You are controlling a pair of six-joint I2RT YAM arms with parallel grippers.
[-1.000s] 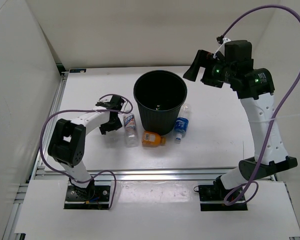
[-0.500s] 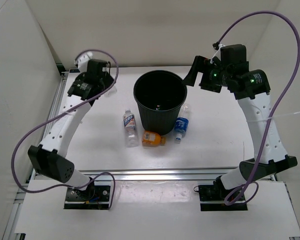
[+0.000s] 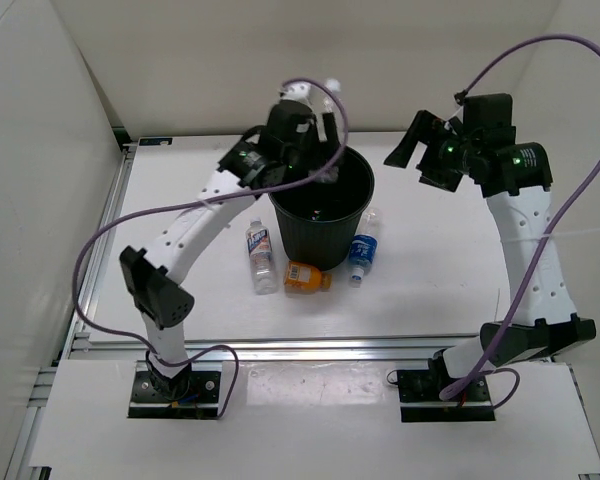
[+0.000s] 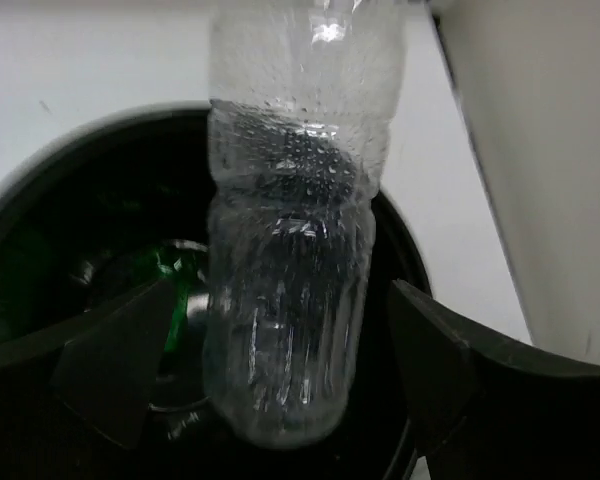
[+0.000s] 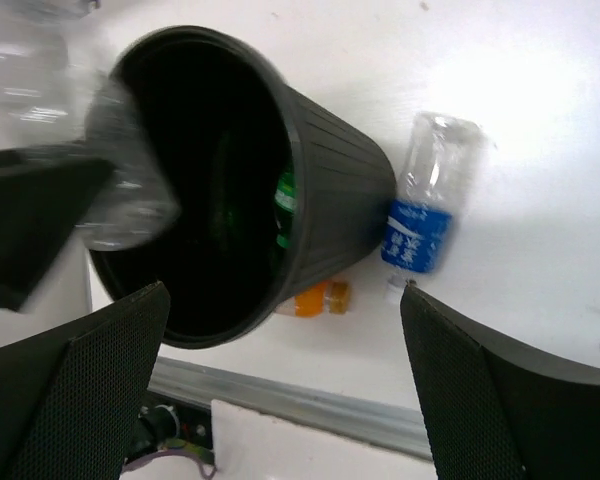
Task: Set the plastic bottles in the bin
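your left claw [image 4: 280,390] hangs spread over the black bin [image 3: 320,238], the clear unlabelled bottle [image 4: 290,250] loose between its fingers, a green bottle [image 5: 284,205] lies inside, and your right claw [image 5: 285,295] hangs wide open and empty.

Clear bottle [image 4: 290,290] btwn spread fingers [image 4: 110,365], over bin [image 4: 70,160], green bottle [image 4: 170,285] inside

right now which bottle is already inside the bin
The green bottle, down inside the bin; the clear bottle hangs at its mouth, the rest lie outside.

Table [image 3: 180,195] bears bin [image 3: 316,240], seemingly three bottles [image 3: 261,257].
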